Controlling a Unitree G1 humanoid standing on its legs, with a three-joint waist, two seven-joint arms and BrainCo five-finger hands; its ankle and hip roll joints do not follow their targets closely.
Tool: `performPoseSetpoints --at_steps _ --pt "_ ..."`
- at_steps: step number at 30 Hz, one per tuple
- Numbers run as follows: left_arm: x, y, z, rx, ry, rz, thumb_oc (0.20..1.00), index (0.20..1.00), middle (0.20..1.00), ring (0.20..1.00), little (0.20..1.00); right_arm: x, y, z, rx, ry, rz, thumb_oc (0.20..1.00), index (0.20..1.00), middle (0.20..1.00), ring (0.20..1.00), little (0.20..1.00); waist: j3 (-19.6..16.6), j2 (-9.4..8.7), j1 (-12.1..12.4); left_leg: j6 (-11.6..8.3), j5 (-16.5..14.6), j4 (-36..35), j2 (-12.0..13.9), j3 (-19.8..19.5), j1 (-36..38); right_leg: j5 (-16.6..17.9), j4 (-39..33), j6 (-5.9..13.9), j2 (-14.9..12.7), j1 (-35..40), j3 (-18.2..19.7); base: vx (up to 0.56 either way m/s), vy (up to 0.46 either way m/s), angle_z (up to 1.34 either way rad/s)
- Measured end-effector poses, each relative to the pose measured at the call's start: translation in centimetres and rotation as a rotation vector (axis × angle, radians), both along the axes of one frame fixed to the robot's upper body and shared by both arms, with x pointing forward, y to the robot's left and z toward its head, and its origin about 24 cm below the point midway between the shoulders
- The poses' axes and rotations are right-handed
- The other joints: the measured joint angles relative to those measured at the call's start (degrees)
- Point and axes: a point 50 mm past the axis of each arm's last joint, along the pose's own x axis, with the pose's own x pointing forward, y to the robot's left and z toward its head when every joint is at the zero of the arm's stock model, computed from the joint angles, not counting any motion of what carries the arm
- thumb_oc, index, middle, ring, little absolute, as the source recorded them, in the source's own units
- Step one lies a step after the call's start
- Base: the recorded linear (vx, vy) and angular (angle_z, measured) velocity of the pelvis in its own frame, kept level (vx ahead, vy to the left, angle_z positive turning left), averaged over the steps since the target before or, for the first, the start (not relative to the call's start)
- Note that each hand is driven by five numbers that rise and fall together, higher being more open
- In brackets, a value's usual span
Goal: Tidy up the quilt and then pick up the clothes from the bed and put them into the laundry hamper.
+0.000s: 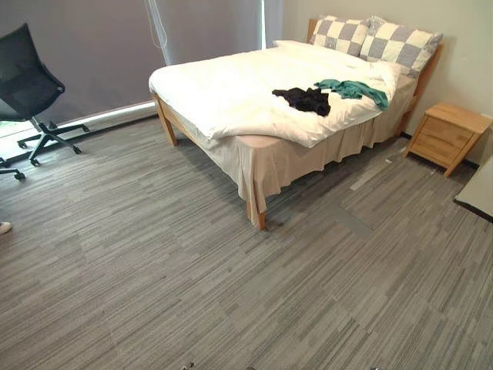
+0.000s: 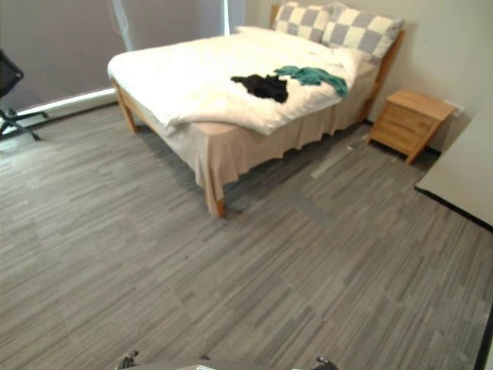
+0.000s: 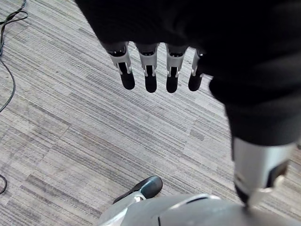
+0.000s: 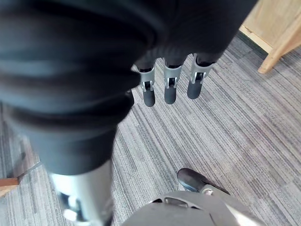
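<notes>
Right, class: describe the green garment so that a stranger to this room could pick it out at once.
Find the bed with its white quilt. Near the checked pillows, two garments lie on the quilt. The green garment is the teal one, closer to the pillows than the black garment beside it.

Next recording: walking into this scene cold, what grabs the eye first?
The wooden-framed bed with a rumpled cream quilt, standing across the grey floor, draws the eye. On the quilt, near the two checked pillows, lie a crumpled black garment and a teal garment. Both robot hands, left and right, hang open over the floor.
</notes>
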Motion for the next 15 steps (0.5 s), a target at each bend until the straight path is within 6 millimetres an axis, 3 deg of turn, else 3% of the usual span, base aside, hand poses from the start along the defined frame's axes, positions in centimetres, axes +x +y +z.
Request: performPoseSetpoints --at_steps 5,15 --pt "1.2 0.0 0.2 0.0 -0.039 0.004 1.0 1.0 1.0 1.0 1.0 1.0 -0.1 0.2 0.005 -0.034 -0.024 1.0 1.0 1.0 1.0 1.0 3.71 0.24 -1.62 -0.07 -0.07 -0.05 -0.08 0.39 0.09 0.92 -1.33 -0.35 0.05 0.4 0.48 0.04 -0.001 -0.06" --pt "1.4 0.4 0.3 0.011 -0.047 0.016 1.0 1.0 1.0 1.0 1.0 1.4 -0.1 0.3 0.003 -0.039 -0.021 1.0 1.0 1.0 1.0 1.0 4.32 -0.38 -1.4 -0.7 -1.32 -0.24 -0.04 1.43 -0.29 0.76 -1.35 -0.07 -0.04 -0.37 1.32 0.07 0.031 -0.05"
